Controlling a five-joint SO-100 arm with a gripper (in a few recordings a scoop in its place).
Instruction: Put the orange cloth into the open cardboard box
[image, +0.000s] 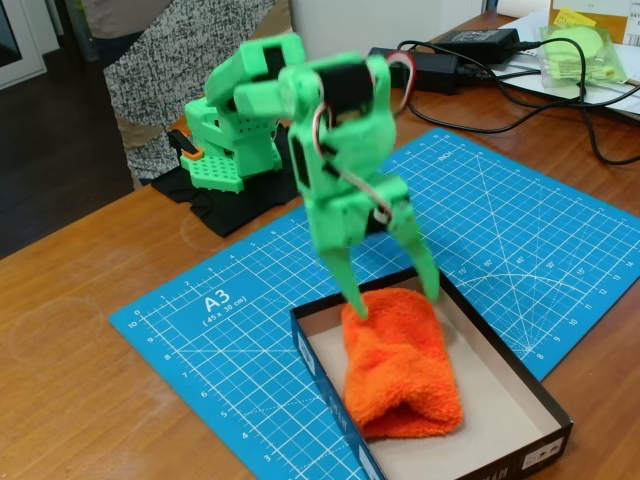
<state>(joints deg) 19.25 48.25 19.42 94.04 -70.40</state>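
The orange cloth lies as a fluffy rolled bundle inside the open cardboard box, along its left half. The box is shallow, with dark outer sides and pale inner faces, and sits at the front of the blue mat. My green gripper hangs just above the cloth's far end, open. One fingertip touches or nearly touches the cloth's left top edge. The other fingertip is at its right top edge. Nothing is held between the fingers.
A blue gridded cutting mat lies under the box on the wooden table. My arm's green base stands at the back on a black cloth. Black cables, a power brick and a pale green wrapped item lie at the back right. A person stands behind the table.
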